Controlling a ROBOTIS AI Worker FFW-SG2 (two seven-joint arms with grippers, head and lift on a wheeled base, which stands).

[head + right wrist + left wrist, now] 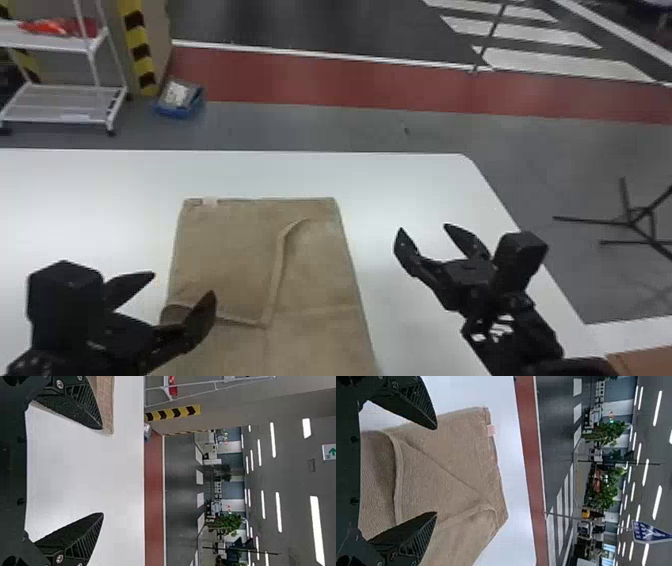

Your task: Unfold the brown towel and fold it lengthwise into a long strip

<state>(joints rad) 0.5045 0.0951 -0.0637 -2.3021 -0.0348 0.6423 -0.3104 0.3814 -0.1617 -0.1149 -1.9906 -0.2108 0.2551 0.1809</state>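
At the left, the black left gripper with two flat fingers (183, 284) hangs over the near part of the towel's left side. Its fingers are spread well apart and nothing is pinched between them. In the head view, one finger appears over the long, smooth white table (100, 200), and the other over the cloth; whether a tip touches, I cannot tell.

In the middle lies the brown towel of soft woven cloth (320, 270), flat on the table, with its long axis running away from the robot. A small pale pink label (491, 430) sits at its far edge, close to the left corner. On its upper face lies a loose flap with a thick hem (272, 295); the free corner of this flap points toward the robot. At the left edge, near the left gripper, the layers part a little and make a dark opening (175, 313).

To the right of the towel, apart from its right edge, the black right gripper, also two-fingered (423, 228), hangs over the table with fingers spread and empty.

So the left gripper is the nearer one to the parted layers, and I judge that it should take the upper layer only. The danger is that it catches both layers together.
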